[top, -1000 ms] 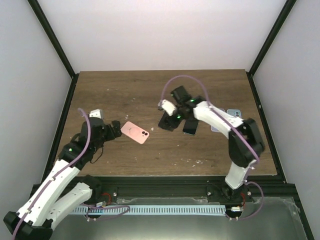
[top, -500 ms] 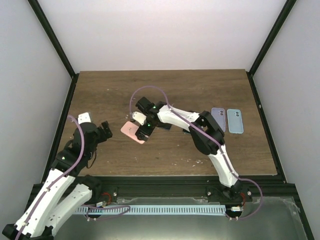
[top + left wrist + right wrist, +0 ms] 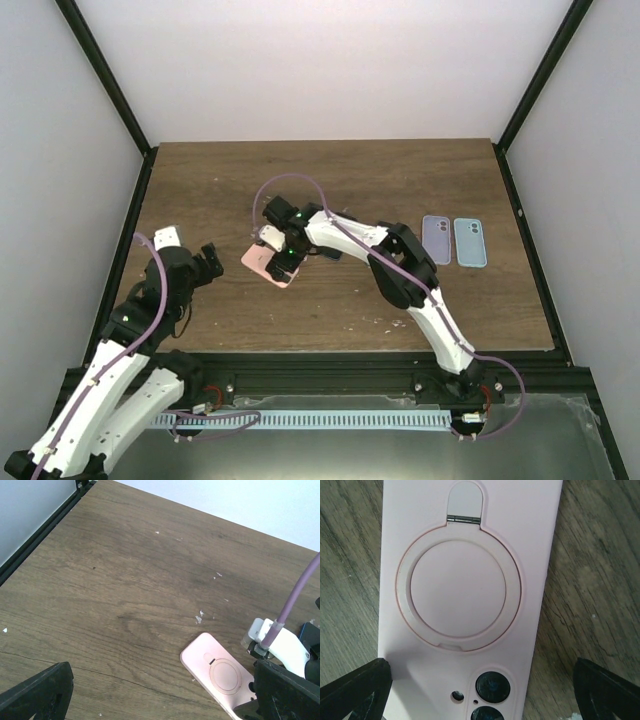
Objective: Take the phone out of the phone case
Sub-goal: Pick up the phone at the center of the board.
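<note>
— What's changing?
— The right gripper [image 3: 283, 252] is arriving over the pink phone case [image 3: 264, 262], jaws gaping; the left gripper [image 3: 207, 262], also gaping, is backing off left of the case.
— Meaning?
— The phone [image 3: 492, 686] is still sitting inside; prying is likely starting.

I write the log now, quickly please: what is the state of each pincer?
Left pincer: open, empty.
Right pincer: open over the pink phone case, not gripping it.

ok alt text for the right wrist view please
Close-up of a pink phone case lying back-up on the wooden table, its round ring stand centred and camera lenses at the bottom. The open right gripper straddles it, dark fingers at the bottom corners.
</note>
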Robot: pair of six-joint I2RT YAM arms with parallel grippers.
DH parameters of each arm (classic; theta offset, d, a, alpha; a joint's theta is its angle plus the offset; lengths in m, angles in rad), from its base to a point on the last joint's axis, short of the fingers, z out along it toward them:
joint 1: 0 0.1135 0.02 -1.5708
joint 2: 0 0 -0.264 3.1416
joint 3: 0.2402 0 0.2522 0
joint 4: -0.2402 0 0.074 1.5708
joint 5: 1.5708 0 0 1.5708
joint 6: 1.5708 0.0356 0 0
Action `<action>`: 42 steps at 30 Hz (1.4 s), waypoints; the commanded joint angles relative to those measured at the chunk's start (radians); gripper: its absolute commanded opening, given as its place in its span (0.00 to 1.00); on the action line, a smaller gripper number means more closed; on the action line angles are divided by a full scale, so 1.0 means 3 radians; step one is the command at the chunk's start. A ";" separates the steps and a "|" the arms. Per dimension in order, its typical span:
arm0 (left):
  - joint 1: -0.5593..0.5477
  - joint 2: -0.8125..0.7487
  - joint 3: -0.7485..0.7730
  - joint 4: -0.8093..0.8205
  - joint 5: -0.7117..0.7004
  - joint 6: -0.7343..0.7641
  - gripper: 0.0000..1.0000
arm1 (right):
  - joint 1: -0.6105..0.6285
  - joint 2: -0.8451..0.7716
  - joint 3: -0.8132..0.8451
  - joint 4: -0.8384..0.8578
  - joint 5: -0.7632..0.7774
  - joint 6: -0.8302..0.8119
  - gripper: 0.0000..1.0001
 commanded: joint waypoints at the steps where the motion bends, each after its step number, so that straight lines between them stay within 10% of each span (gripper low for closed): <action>1: 0.0021 -0.0044 -0.0028 -0.0004 -0.0032 0.0050 1.00 | 0.0188 0.0198 -0.0015 -0.0254 0.0297 0.0033 1.00; 16: 0.0021 -0.0085 -0.0045 0.0012 -0.0004 0.0053 1.00 | 0.0355 0.0308 -0.0230 -0.0323 0.0400 0.0008 1.00; 23: 0.0021 -0.0086 -0.0048 0.0022 0.0010 0.0054 1.00 | 0.0360 0.0269 -0.0416 -0.0279 0.0396 0.0007 0.81; 31: 0.0021 -0.0110 -0.0109 0.0150 0.0167 0.0113 0.96 | 0.0282 -0.0568 -0.1449 0.0051 -0.0281 -0.0346 0.65; 37: -0.0002 -0.0005 -0.0190 0.0579 0.1188 0.0490 0.80 | 0.0132 -0.1282 -0.2295 0.0101 -0.0708 -0.0756 0.64; 42: -0.0553 0.0003 -0.0210 0.0719 0.1384 0.0656 0.75 | -0.0303 -0.1666 -0.2742 -0.0172 -0.1194 -0.1110 0.63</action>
